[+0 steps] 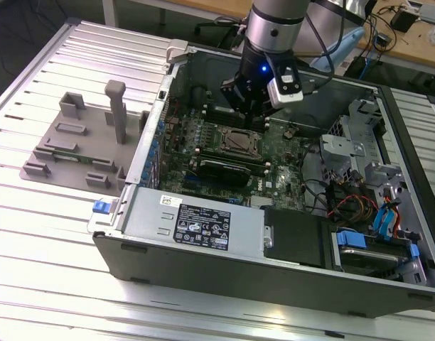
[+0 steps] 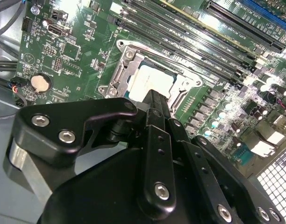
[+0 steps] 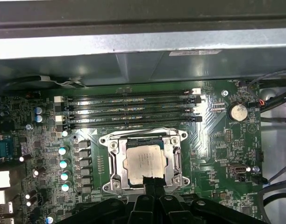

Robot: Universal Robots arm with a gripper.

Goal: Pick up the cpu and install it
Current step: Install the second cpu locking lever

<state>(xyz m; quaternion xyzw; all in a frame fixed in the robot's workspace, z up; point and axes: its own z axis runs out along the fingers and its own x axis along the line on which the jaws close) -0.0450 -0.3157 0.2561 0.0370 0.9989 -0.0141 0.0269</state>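
The cpu [image 3: 143,161], a silver square chip, hangs slightly askew over the open socket frame [image 3: 114,163] in the middle of the green motherboard. It also shows in the second wrist view as the cpu [image 2: 147,79], above the socket frame [image 2: 116,77]. My gripper [image 3: 152,181] has its black fingers pressed together on the chip's near edge; the gripper [image 2: 154,97] tip meets that same edge. In the exterior view the gripper [image 1: 251,106] hovers inside the open computer case, just above the socket frame [image 1: 235,139].
Memory slots [image 3: 129,109] run along the far side of the socket. A memory module stands next to the socket toward the power supply [image 1: 196,224]. Drive bays and cables [image 1: 367,206] sit at the exterior view's right. A grey fixture tray [image 1: 82,145] rests outside the case.
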